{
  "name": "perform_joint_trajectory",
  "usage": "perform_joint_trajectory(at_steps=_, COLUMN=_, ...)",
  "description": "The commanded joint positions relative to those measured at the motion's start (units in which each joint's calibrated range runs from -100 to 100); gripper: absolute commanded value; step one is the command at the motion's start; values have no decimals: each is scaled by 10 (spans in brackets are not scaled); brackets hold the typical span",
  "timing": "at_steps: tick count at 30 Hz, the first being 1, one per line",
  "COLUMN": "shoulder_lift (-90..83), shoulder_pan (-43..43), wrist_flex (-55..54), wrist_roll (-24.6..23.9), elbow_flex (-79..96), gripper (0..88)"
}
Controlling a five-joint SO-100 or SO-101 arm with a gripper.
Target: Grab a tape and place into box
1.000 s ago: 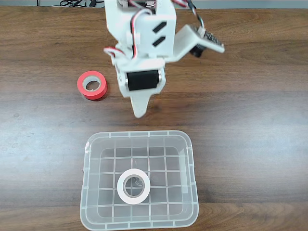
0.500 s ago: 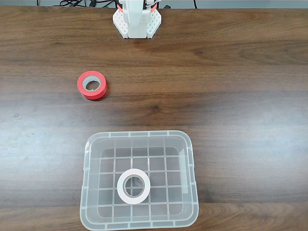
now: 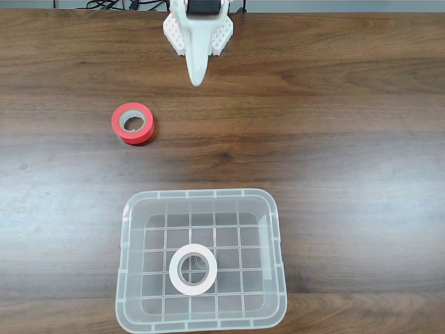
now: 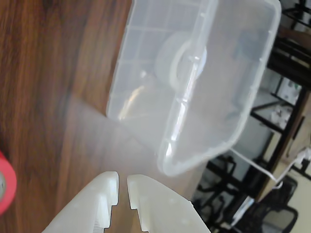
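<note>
Already the small white roll of tape (image 3: 193, 269) lies flat inside the big clear plastic box (image 3: 128, 229) at the near table (image 3: 348, 139) edge, far from the empty, nearly closed fingers (image 4: 122, 180) at the far edge.

The gripper (image 4: 122, 187) hangs empty above the desk (image 4: 53, 87), its fingertips nearly touching. Ahead, the clear box (image 4: 214, 111) holds the white tape (image 4: 167, 60). A red roll (image 4: 6, 187) peeks in at the left edge.
</note>
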Motion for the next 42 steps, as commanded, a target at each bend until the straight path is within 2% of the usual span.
perform_joint_trajectory(at_steps=1, shoulder_lift=-144, shoulder_pan=3, wrist_flex=-138, wrist_roll=3, elbow_flex=235, gripper=17)
perform_joint_trajectory(at_steps=5, shoulder_lift=-218, shoulder_pan=-13, wrist_flex=-137, wrist_roll=1, elbow_flex=321, gripper=13)
perform_joint_trajectory(at_steps=10, shoulder_lift=-262, shoulder_pan=-33, wrist_flex=-93, wrist_roll=-77, elbow_flex=371, gripper=12)
perform_joint_trajectory(at_steps=13, shoulder_lift=-270, shoulder_pan=-39, wrist_flex=-64, wrist_roll=-102, elbow_flex=380, gripper=12)
perform_joint_trajectory(at_steps=42, shoulder_lift=-269, shoulder_pan=-32, wrist_flex=-46, wrist_roll=-100, elbow_flex=390, gripper=13)
